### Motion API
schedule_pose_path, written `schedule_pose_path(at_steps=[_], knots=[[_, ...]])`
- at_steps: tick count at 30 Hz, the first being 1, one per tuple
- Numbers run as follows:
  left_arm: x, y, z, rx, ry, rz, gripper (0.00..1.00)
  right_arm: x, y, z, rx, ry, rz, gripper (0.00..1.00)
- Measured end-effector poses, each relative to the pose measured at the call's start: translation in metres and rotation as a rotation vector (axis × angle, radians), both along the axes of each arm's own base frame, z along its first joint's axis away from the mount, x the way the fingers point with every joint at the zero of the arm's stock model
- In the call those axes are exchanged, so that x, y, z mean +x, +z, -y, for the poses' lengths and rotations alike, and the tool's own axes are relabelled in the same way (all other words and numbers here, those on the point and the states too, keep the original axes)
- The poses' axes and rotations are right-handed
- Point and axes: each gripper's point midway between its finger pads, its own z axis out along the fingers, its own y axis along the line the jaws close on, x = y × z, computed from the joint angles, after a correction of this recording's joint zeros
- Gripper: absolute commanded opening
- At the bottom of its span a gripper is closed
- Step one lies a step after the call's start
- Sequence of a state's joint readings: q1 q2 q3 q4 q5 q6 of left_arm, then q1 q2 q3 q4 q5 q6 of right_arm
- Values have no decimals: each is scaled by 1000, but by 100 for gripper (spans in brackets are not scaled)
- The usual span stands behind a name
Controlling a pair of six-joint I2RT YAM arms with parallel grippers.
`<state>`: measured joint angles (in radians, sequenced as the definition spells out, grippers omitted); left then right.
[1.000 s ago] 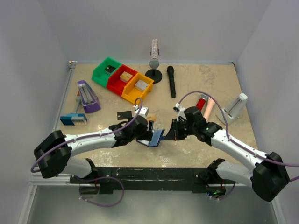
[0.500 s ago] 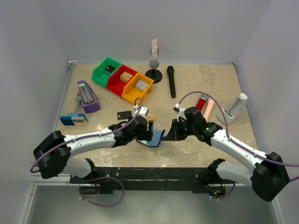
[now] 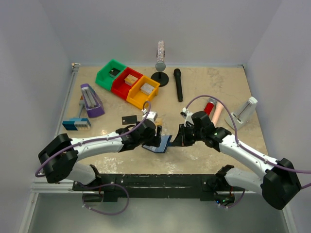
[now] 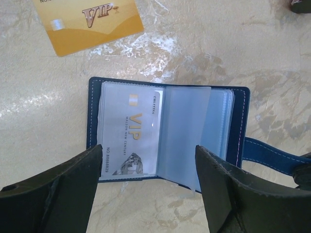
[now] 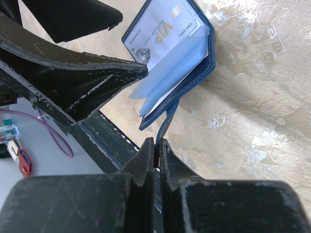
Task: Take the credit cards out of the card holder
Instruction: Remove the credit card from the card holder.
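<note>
In the top view, the card holder (image 3: 162,144) is seen lying open on the table (image 3: 214,82) near its front edge, between the two arms; the left gripper (image 3: 155,136) is held over it from the left and the right gripper (image 3: 177,140) is set at its right side. A black card (image 3: 129,119) is found flat on the table just behind the left arm, apart from the card holder, and a green bin (image 3: 112,74), a red bin (image 3: 127,81) and a yellow bin (image 3: 143,91) are lined up at the far left. In the left wrist view, the card holder is shown with its inner face up, and a silvery grey card (image 4: 130,138) printed VIP is seen tucked in its left pocket, partly covered by a clear sleeve (image 4: 182,131). The left gripper's jaws are spread wide, one to each side of the silvery grey card, and nothing is grasped by them. A tan-gold card (image 4: 90,22) is seen lying on the table just beyond the card holder, not touching it. In the right wrist view, the right gripper's jaws are clenched on the blue snap tab (image 5: 167,116), which is seen running up from the card holder's edge into them, while the silvery grey card is shown in its pocket
</note>
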<state>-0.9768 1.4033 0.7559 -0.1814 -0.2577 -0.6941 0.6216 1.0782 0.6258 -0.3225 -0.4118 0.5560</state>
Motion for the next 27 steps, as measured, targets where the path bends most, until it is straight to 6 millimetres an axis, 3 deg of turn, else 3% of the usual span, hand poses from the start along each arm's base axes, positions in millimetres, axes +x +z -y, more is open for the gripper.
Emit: schedule_pose_path(at_steps=[9,10,14,18,23,27], knots=[[-9,10,30,-120,-106,-25,77,2,-4,4,-26,-26,-1,0],[-11,9,34,-130,-120,-32,77,3,-5,6,-34,-32,-4,2],[-16,-1,45,-145,-160,-64,77,5,-10,14,-77,-76,-8,25],[-19,-10,50,-140,-183,-89,77,5,-10,24,-108,-119,0,38],[-20,-4,56,-168,-199,-82,77,3,-8,35,-139,-153,13,40],[-19,15,52,-212,-191,-35,78,5,3,38,-132,-167,45,38]])
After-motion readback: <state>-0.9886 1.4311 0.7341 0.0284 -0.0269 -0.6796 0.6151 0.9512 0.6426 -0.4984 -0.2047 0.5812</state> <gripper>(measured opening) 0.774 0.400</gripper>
